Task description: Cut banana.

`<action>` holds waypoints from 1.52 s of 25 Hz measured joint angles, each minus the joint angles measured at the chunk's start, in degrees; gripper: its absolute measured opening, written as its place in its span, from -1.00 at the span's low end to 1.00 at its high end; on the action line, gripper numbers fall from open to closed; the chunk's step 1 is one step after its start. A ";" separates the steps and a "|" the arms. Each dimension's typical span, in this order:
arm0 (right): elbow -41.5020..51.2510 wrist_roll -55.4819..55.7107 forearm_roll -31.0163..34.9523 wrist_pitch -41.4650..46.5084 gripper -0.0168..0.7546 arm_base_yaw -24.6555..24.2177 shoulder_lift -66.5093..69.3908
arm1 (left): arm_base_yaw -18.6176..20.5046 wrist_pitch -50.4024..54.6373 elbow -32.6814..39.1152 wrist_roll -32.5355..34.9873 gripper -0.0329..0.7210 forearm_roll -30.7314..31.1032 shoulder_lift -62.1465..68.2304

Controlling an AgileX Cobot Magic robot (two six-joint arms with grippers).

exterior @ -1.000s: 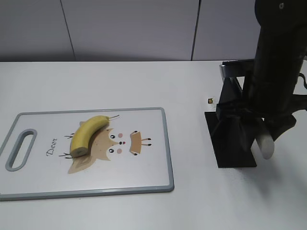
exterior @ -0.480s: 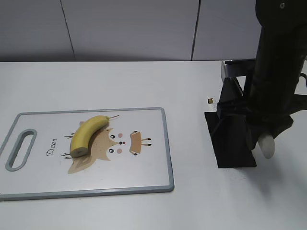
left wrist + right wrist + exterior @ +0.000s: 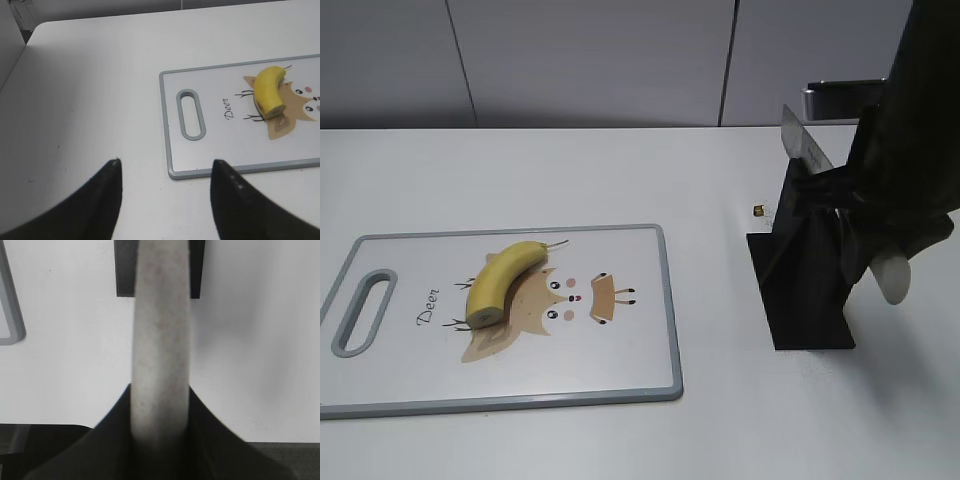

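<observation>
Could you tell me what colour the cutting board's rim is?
Grey, around a white cutting board; clearest in the exterior view.

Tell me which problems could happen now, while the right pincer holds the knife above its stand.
1. The knife blade is not yet fully out of the black stand; it may catch and tip the stand.
2. The right pincer grips only the pale handle, so the knife could twist or slip.
3. The banana lies loose on the board, and the left pincer is open, away from it; it may roll under the blade.

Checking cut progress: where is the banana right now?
In the exterior view the banana lies uncut on the left half of the cutting board, over the deer print, far from both pincers.
</observation>
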 joint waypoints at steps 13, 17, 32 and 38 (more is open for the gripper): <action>-1.88 0.06 -0.47 -0.01 -0.54 0.00 -8.46 | 0.00 0.00 0.00 0.00 0.55 0.00 0.00; -3.51 -0.14 -1.77 0.73 -0.54 0.00 -9.42 | 0.00 0.07 0.00 0.24 0.55 -0.06 0.00; -15.17 -27.75 -0.34 1.53 -0.54 0.00 -6.57 | 0.00 -2.84 -10.10 19.72 0.55 -9.39 17.40; -18.39 -37.13 0.96 1.58 -0.54 0.00 -1.12 | -3.12 -4.28 -14.56 33.96 0.55 -15.24 29.10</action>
